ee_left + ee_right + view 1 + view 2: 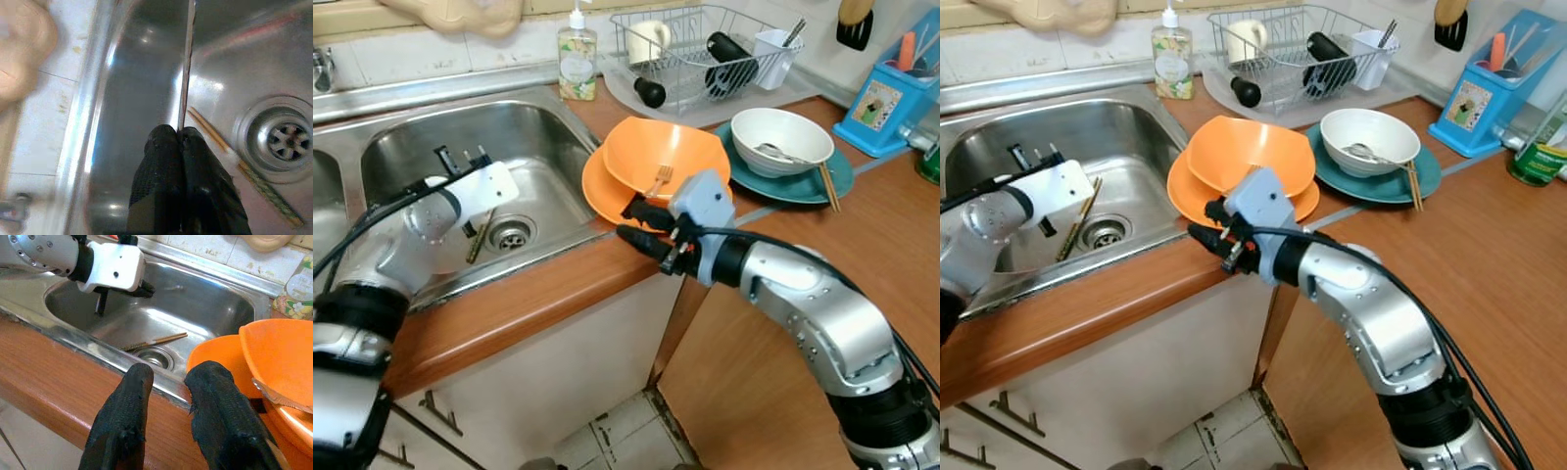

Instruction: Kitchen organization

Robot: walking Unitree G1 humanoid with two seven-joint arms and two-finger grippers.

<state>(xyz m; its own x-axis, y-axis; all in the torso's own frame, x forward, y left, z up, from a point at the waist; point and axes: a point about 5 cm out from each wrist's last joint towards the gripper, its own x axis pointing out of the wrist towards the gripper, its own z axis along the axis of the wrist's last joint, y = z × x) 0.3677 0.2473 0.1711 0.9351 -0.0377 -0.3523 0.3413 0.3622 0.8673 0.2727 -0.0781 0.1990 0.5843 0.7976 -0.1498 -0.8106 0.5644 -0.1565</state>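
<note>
My left gripper [178, 134] hangs inside the steel sink [543, 127], shut on a thin metal utensil [186, 63] that points toward the sink's right side. A pair of wooden chopsticks [478, 237] lies on the sink floor beside the drain [511, 235]. My right gripper [641, 225] hovers open over the counter's front edge, between the sink and the stacked orange dishes, with nothing between its fingers [122, 416]. An orange bowl [666, 152] holding a small fork [658, 179] rests on an orange plate [597, 191].
A white bowl [781, 137] with a spoon sits on a teal plate [837, 181] with chopsticks on its rim. A dish rack [705, 49], a soap bottle [577, 54], a blue utensil holder [886, 103] and a green can [1533, 162] line the back.
</note>
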